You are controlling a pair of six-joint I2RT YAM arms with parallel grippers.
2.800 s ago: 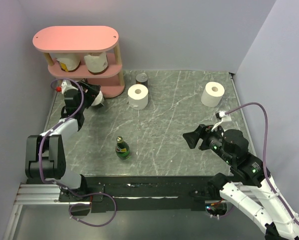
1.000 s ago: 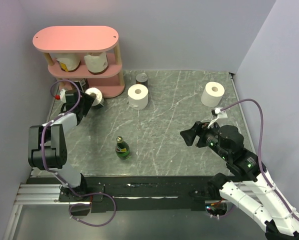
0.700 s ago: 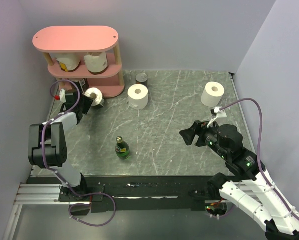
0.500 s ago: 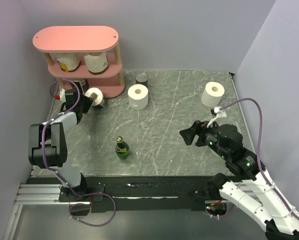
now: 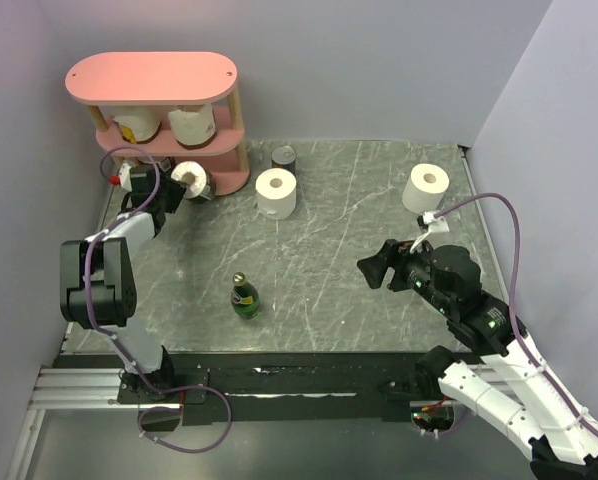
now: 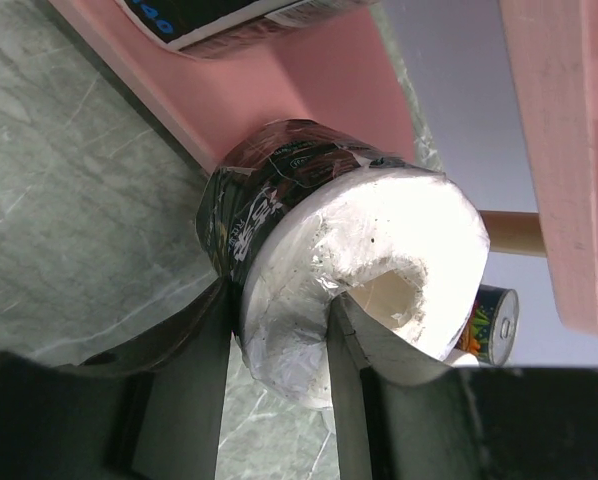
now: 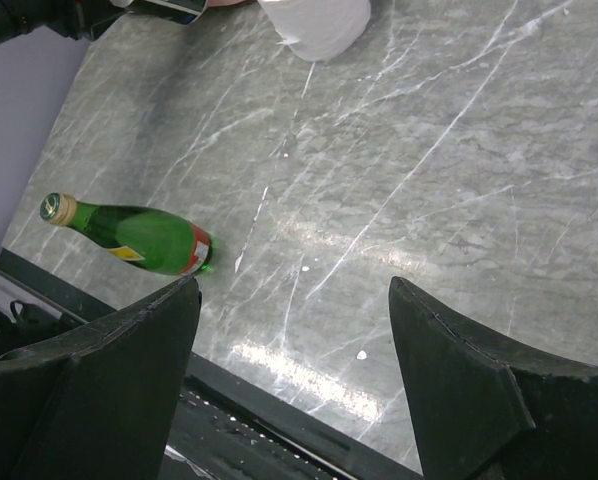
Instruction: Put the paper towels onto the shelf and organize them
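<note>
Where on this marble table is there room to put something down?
Bare marble: between the central white paper roll and the right white roll, and between the green glass bottle and the right gripper. It is crowded by the pink shelf, where the left gripper holds a dark printed roll.

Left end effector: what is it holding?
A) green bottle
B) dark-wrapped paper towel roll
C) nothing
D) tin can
B: the left wrist view shows the left end effector clamped on a dark-wrapped paper towel roll, close to the pink shelf.

Robot lab cell — blank walls [image 5: 379,60] enclose a marble table [image 5: 349,220].
</note>
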